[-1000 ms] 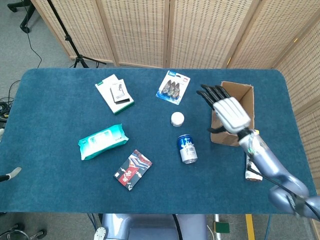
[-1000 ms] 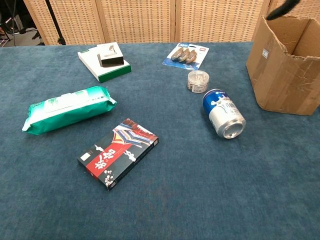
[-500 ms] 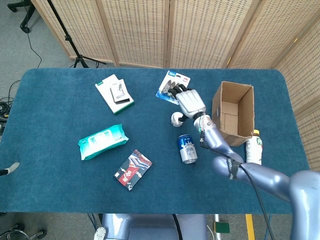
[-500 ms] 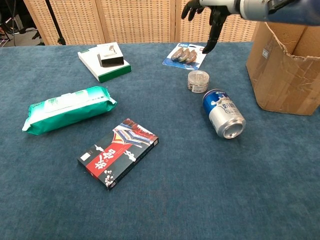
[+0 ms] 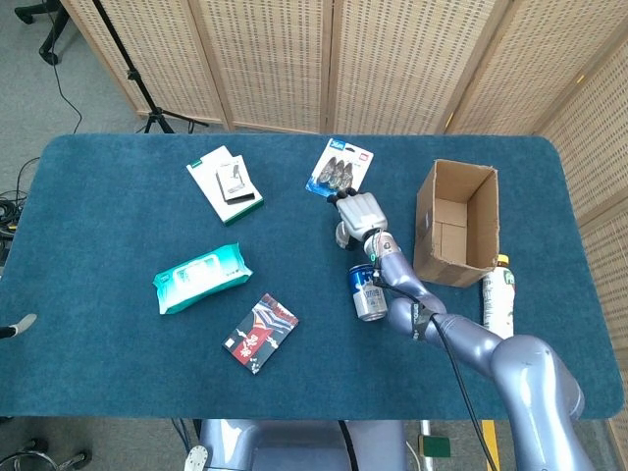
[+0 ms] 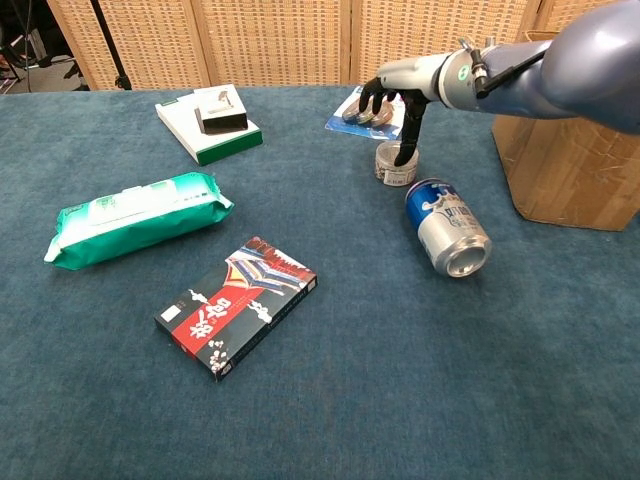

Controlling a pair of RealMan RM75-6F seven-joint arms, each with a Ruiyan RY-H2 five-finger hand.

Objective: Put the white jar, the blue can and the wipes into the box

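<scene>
We read the step in hand as the pickup of the jar (image 6: 396, 162), the first of three items, none of which is in the box (image 5: 457, 224) yet. The right hand (image 6: 392, 103) is poised directly over the jar, fingers (image 6: 409, 130) spread and pointing down, with one fingertip at or touching the lid; nothing is held. In the head view the right hand (image 5: 359, 212) covers most of the jar (image 5: 340, 236), so we cannot tell whether the fingers already bracket its sides. The next move, in our judgement, calls for lowering the hand until the fingers straddle the jar, closing on it, then lifting and carrying it rightward to the open top of the box. Only a tip of the left hand is in view, at the left edge of the head view. The can (image 6: 447, 227) lies on its side just beside the jar, toward the robot (a round body that may roll if nudged), so the grasp should close from the far and left sides. A blister pack (image 6: 371, 108) lies just behind the jar and limits room there. The wipes (image 6: 134, 216) lie well apart on the left of the worktop (image 6: 360, 400), with open room around them. The box stands near the right edge of the worktop, and a bottle (image 5: 497, 293) lies just beside it; the route from jar to box is unobstructed.
</scene>
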